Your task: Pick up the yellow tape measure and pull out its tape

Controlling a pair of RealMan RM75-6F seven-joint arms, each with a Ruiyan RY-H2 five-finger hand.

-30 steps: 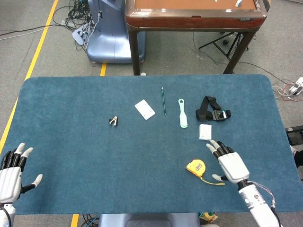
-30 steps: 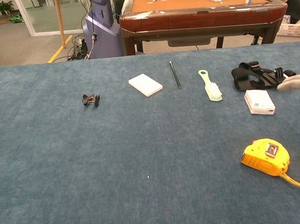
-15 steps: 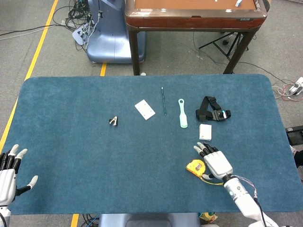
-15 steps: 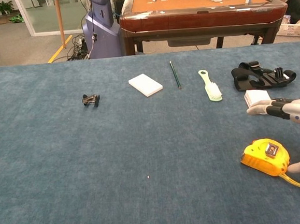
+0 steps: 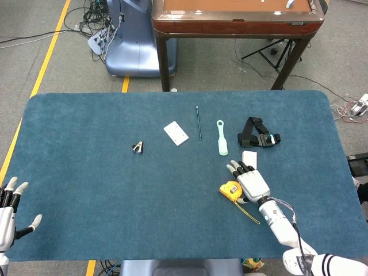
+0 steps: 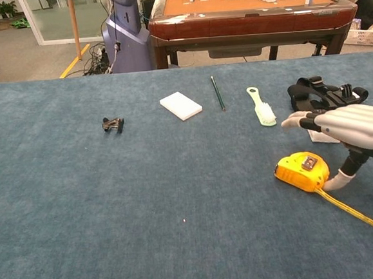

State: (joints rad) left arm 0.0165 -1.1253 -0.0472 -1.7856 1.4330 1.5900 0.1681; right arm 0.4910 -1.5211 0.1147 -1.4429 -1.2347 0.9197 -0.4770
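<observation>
resting on the blue worktop (image 5: 86, 172), front right: yellow tape measure (image 6: 301, 171), its yellow wrist cord trailing out toward the edge; right hand (image 6: 347, 129) poised over its far side, fingers spread, thumb touching the case, likely preparing a grasp, not yet gripping; left hand (image 5: 7, 210) at the worktop's near-left edge, fingers apart, holding nothing

The robot's right hand (image 6: 350, 130) hovers, fingers spread, over a yellow tape measure (image 6: 301, 171) on the blue table (image 6: 114, 210), thumb touching its side. A yellow wrist cord trails toward the lower right.
</observation>
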